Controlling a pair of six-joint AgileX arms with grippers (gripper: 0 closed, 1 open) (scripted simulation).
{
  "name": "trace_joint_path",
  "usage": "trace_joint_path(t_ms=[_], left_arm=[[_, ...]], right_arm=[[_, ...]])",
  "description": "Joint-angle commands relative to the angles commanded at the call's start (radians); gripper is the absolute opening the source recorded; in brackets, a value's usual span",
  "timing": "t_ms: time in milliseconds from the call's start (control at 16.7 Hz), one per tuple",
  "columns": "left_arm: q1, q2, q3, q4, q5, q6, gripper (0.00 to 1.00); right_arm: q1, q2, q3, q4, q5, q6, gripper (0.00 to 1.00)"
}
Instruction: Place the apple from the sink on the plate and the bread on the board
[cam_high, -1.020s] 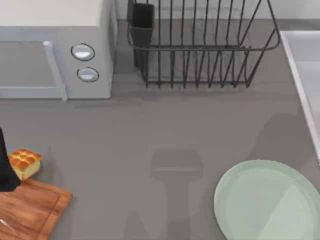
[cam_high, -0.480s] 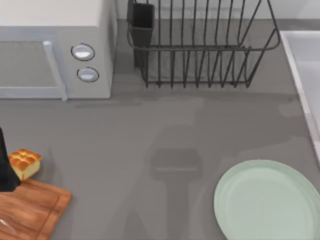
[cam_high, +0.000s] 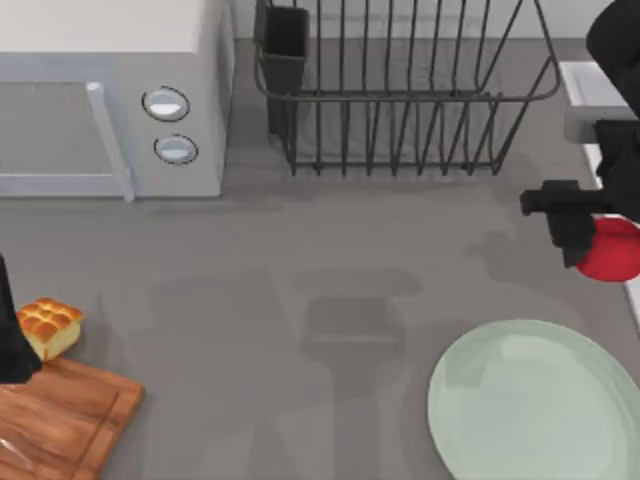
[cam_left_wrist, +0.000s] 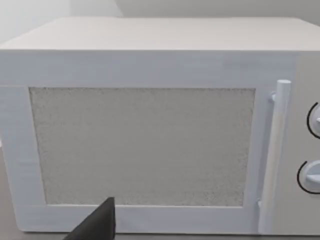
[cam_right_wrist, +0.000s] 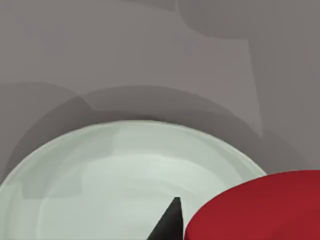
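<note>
Top view: right gripper (cam_high: 592, 240) at the right edge above the plate (cam_high: 530, 405), fingers clamped on the apple (cam_high: 612, 250).

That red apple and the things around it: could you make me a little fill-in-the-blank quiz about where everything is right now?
1. The right gripper holds the apple in its jaws, beside the ____ rim at the table's right edge.
2. The bread sits just off a corner of the wooden ____.
3. The pale green plate has ____ lying on it yet.
4. The left wrist view faces a white ____.

Missing words: sink; board; nothing; microwave
</note>
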Motion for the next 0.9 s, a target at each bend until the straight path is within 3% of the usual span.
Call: trace_joint_path(t_ms=[420, 840, 900], left_arm=[[0.000, 0.000, 0.000, 0.000, 0.000, 0.000, 1.00], [0.000, 0.000, 0.000, 0.000, 0.000, 0.000, 1.00], [0.000, 0.000, 0.000, 0.000, 0.000, 0.000, 1.00]], right_arm=[[0.252, -0.172, -0.164, -0.061, 0.002, 0.247, 0.00], [0.283, -0.193, -0.185, -0.069, 0.003, 0.277, 0.00], [0.283, -0.193, -0.185, -0.069, 0.003, 0.277, 0.08]])
